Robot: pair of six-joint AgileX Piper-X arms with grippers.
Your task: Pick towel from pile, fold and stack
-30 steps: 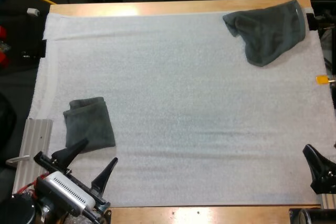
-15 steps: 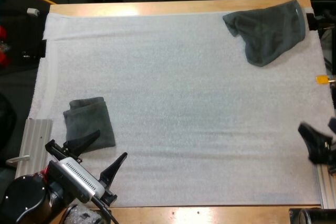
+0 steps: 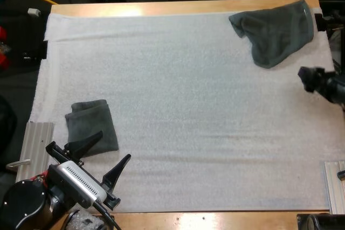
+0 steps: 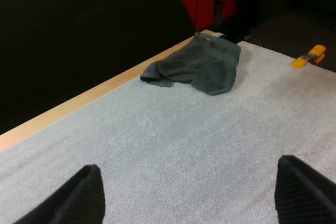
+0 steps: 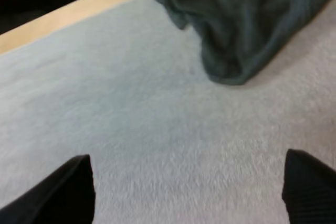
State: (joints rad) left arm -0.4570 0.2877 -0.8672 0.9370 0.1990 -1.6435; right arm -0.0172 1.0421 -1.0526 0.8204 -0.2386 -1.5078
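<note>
Overhead, folded towel by left pincer

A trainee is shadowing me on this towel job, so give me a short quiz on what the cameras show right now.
1. True or false: the left claw is shut on the folded towel.
2. Which thing does the right claw face? A) the crumpled towel B) the folded towel C) a red cube
3. How many towels lie on the white mat?
Key: 1 false, it stands open near that towel; 2 A; 3 two.
</note>
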